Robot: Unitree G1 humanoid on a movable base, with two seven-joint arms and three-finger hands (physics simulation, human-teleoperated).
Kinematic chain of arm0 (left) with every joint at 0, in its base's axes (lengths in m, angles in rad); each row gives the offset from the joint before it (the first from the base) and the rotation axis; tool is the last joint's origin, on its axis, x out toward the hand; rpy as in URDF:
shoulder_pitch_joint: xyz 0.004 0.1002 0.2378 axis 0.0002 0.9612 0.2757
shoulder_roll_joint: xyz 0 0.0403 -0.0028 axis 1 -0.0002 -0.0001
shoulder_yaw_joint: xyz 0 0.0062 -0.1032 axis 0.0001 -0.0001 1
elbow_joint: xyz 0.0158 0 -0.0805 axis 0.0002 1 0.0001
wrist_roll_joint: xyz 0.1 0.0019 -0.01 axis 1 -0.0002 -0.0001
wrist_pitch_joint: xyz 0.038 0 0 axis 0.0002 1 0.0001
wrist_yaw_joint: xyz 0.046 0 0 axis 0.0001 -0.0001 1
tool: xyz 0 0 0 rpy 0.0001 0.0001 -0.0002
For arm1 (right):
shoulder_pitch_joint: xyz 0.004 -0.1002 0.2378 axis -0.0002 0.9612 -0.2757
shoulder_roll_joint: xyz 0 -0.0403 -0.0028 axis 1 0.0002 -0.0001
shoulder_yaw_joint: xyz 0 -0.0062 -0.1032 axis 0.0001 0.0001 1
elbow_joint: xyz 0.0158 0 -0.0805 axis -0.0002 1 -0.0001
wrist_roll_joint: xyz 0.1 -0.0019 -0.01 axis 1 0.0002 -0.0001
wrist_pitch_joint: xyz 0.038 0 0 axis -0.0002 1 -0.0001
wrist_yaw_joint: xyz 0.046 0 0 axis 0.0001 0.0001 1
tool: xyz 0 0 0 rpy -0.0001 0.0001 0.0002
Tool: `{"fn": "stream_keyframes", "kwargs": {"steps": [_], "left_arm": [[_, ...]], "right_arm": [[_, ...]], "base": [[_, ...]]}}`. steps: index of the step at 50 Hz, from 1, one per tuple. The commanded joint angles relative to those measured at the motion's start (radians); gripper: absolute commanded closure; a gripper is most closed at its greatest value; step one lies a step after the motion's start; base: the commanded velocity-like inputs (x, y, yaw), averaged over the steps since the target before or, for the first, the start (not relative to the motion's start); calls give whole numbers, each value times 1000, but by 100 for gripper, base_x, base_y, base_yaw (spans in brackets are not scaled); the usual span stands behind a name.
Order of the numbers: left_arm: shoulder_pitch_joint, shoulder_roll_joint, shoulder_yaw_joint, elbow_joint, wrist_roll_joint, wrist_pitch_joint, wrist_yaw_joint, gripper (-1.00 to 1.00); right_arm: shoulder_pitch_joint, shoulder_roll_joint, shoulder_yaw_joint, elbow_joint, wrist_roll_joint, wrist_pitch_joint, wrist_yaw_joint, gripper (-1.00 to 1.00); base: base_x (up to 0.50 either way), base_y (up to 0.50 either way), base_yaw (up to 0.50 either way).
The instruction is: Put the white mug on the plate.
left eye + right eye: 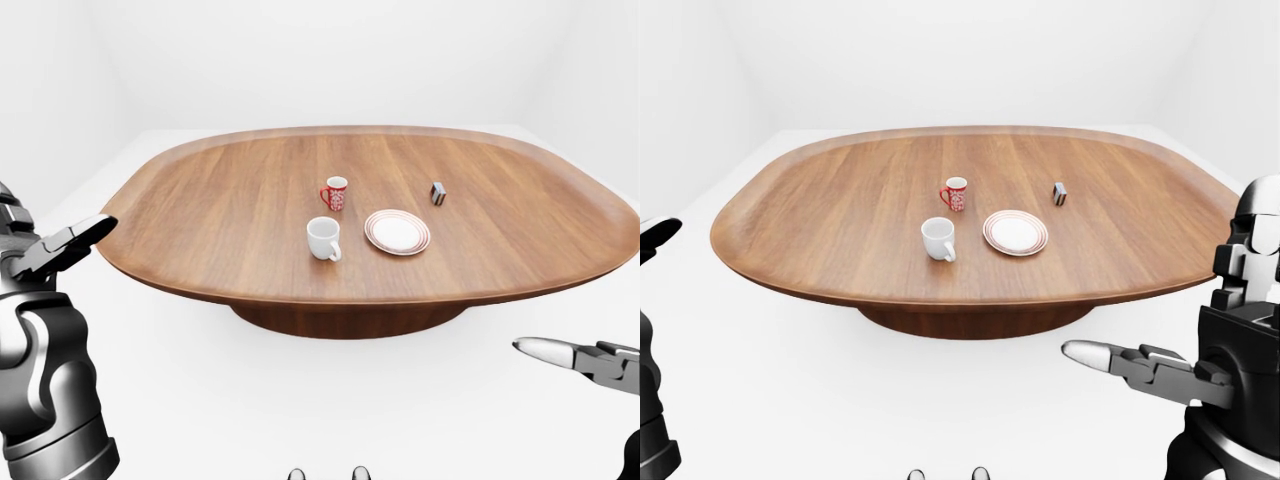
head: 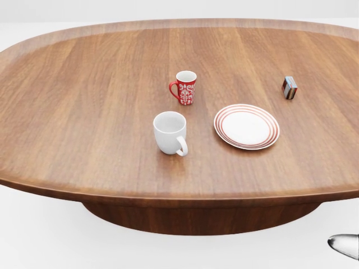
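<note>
The white mug point(image 2: 170, 132) stands upright on the wooden table point(image 2: 84, 129), its handle turned toward the lower right of the head view. Just right of it, apart from it, lies the white plate point(image 2: 247, 126) with red rings. My left hand point(image 1: 75, 235) hovers open at the left edge of the left-eye view, off the table and well short of the mug. My right hand point(image 1: 1085, 352) is open below the table's near rim in the right-eye view, fingers stretched out to the left. Only its fingertip point(image 2: 342, 245) shows in the head view.
A red patterned mug point(image 2: 186, 87) stands just above the white mug in the head view. A small striped box point(image 2: 289, 87) sits at the upper right of the plate. White floor and walls surround the oval table.
</note>
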Motion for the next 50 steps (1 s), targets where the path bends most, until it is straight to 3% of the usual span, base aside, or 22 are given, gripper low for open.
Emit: {"fn": "stream_keyframes", "kwargs": {"steps": [1,50], "left_arm": [[1,0,1,-8,-1,0,2,-100],[3,0,3,-7,-4,0,2,-100]], "right_arm": [[0,1,5,-1,-3,0,5,-100],[3,4,7,-2,-2,0,12,-100]], "base": [[21,0,0],[23,0,0]]}}
